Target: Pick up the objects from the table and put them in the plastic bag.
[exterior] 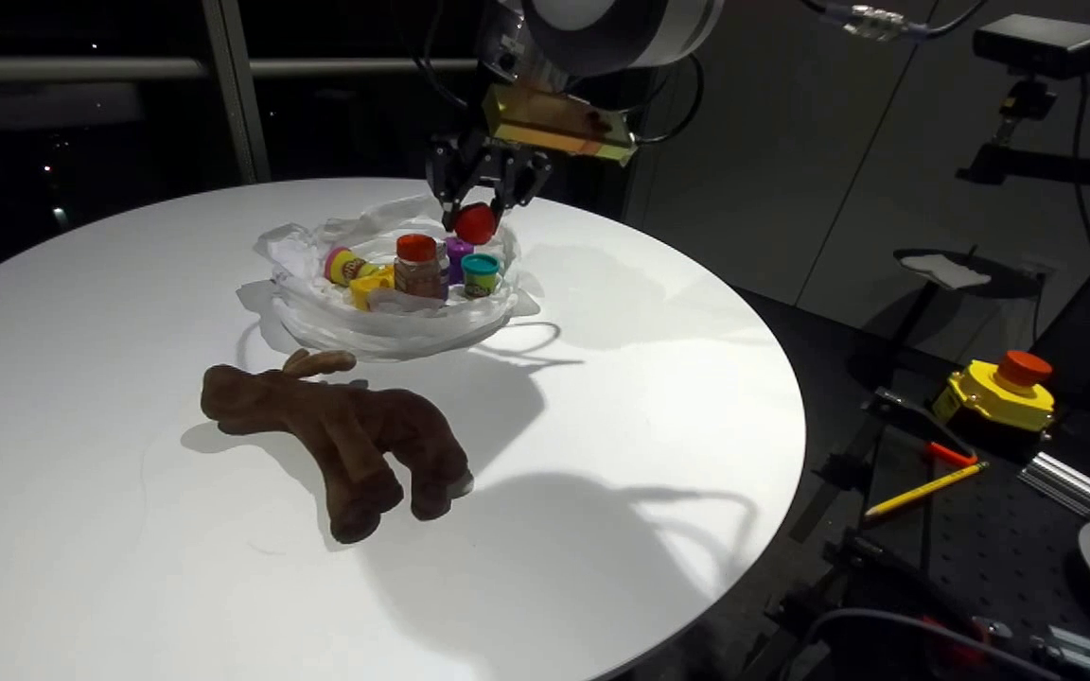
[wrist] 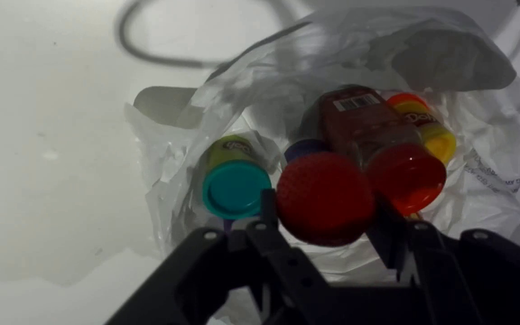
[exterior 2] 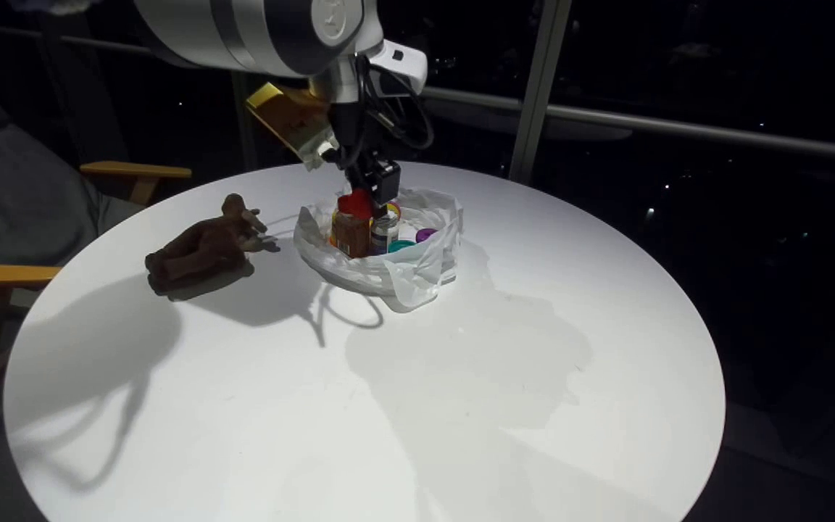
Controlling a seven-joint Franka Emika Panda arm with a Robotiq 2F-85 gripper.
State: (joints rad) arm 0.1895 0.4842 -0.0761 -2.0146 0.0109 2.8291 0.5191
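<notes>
dark windows [exterior: 337, 113] back a round white table [exterior: 659, 397]. on it rest a crumpled, translucent plastic bag [exterior: 346, 323] and, near that, a brown limbed figure [exterior: 318, 407]. above the bag, the black gripper [exterior: 474, 218] clasps a small, rounded, deep-red object [wrist: 323, 196], finely stippled.

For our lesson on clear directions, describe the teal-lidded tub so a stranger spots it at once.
On the round white table, find the white plastic bag. Inside it, near the red-topped jar, sits a shorter tub. Its teal lid sets it apart: no other lid in view is that colour.
</notes>
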